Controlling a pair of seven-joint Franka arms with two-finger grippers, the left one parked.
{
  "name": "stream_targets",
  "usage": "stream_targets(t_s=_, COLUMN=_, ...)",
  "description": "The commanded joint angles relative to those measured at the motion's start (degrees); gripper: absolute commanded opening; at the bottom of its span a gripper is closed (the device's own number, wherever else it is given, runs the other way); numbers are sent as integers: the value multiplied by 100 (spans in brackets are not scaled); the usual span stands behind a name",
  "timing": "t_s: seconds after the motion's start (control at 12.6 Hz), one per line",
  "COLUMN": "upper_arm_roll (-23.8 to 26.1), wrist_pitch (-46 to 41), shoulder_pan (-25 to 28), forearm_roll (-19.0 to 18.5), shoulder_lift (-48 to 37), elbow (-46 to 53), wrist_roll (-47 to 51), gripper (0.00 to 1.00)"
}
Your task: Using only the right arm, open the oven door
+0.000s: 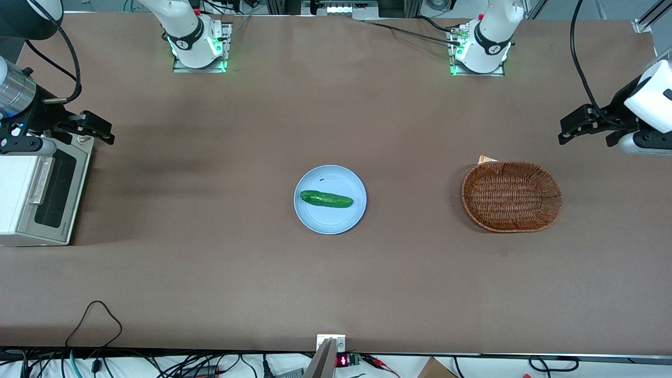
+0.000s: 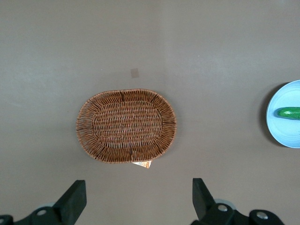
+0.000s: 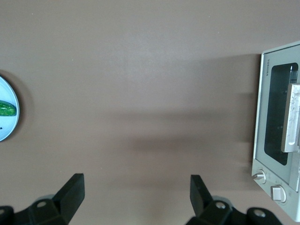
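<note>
The oven door [image 1: 54,189] is shut on the oven [image 1: 21,194], which stands at the working arm's end of the brown counter [image 1: 210,273]. Front view: the gripper [image 1: 97,131] hovers above the oven's knob end, touching nothing. Right wrist view: the black fingers [image 3: 72,190] are spread wide and empty; the door [image 3: 276,119] shows dark glass, a silver-grey metal frame and a bar handle [image 3: 291,117].
</note>
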Motion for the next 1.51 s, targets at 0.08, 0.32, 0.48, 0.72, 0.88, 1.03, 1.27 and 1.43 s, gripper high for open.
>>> stream_targets(t_s=0.08, upper_arm_roll=29, wrist_pitch=-107, shoulder_pan=-21, forearm_roll=-66, shoulder_lift=28, elbow=123, wrist_roll=-86, gripper=100)
stream_targets(t_s=0.32, upper_arm_roll=29, wrist_pitch=-107, shoulder_pan=-30, forearm_roll=-22, shoulder_lift=28, elbow=123, wrist_roll=2, gripper=100)
stream_targets(t_s=0.48, upper_arm_roll=29, wrist_pitch=-107, shoulder_pan=-21, forearm_roll=-13, shoulder_lift=28, elbow=123, wrist_roll=-86, gripper=100)
stream_targets(t_s=0.72, upper_arm_roll=29, wrist_pitch=-265, shoulder_pan=-30, forearm_roll=-4, shoulder_lift=37, elbow=131, wrist_roll=-7, gripper=100)
stream_targets(t_s=0.88, upper_arm_roll=20, wrist_pitch=-265, shoulder_pan=-48, forearm_roll=-4, shoulder_lift=54, elbow=131, wrist_roll=-76, gripper=100)
stream_targets(t_s=1.03, upper_arm_roll=20, wrist_pitch=-256, shoulder_pan=-48, forearm_roll=-4, shoulder_lift=81, elbow=140, wrist_roll=-95, gripper=100)
stream_targets(t_s=1.27, upper_arm_roll=29, wrist_pitch=-265, shoulder_pan=-30, forearm_roll=-4, shoulder_lift=186, elbow=298, wrist_roll=-86, gripper=100)
stream_targets(t_s=1.43, upper_arm_roll=29, wrist_pitch=-274, shoulder_pan=-39, forearm_roll=5, shoulder_lift=213, elbow=325, wrist_roll=-68, gripper=100)
